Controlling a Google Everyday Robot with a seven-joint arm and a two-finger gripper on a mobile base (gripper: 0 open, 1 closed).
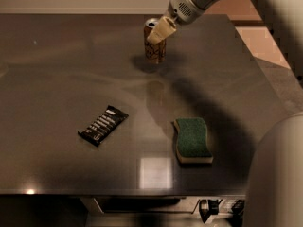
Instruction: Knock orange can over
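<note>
The orange can (155, 51) is held upright just above the dark table (66, 79), toward the back middle. It is brownish-orange with dark lettering and a silver top. My gripper (160, 31) comes in from the upper right on the white arm. Its cream fingertips hold the can's upper right side near the rim.
A black snack-bar wrapper (103, 125) lies at the front left of the can. A green sponge (192, 140) on a pale base lies at the front right. The table's right edge runs near the arm, with floor (265, 46) beyond. My base fills the lower right corner.
</note>
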